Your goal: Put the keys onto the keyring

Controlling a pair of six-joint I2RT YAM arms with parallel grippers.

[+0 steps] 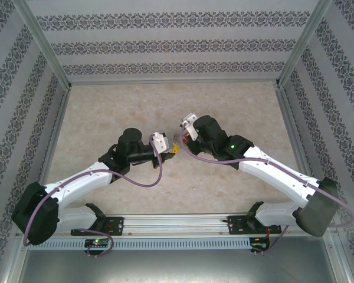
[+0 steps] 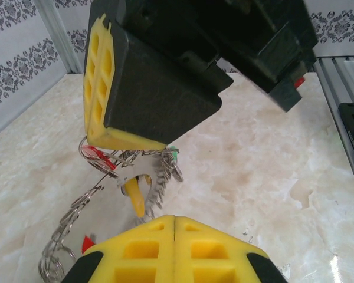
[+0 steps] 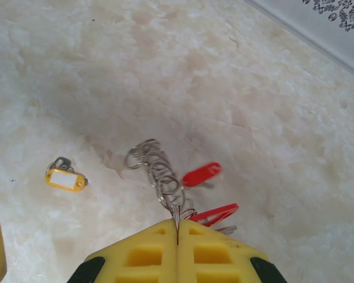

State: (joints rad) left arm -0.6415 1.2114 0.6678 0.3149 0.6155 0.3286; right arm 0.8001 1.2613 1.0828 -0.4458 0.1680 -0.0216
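The right gripper (image 3: 177,224) pinches the silver-grey wire keyring (image 3: 159,174), the left gripper (image 2: 174,219) has its fingers pressed together below, so the yellow-tagged key (image 2: 135,200) lying on the table probably needs slow, aligned threading.

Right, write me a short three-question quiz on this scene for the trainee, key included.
1. True or false: the right gripper is shut on the keyring.
2. In the right wrist view, the lone tag lying on the table, apart from the keyring, is: A red, B yellow, C green.
3. Fill in: the two tags beside the keyring, close to the right gripper, are ____ in colour.
Key: 1 true; 2 B; 3 red.
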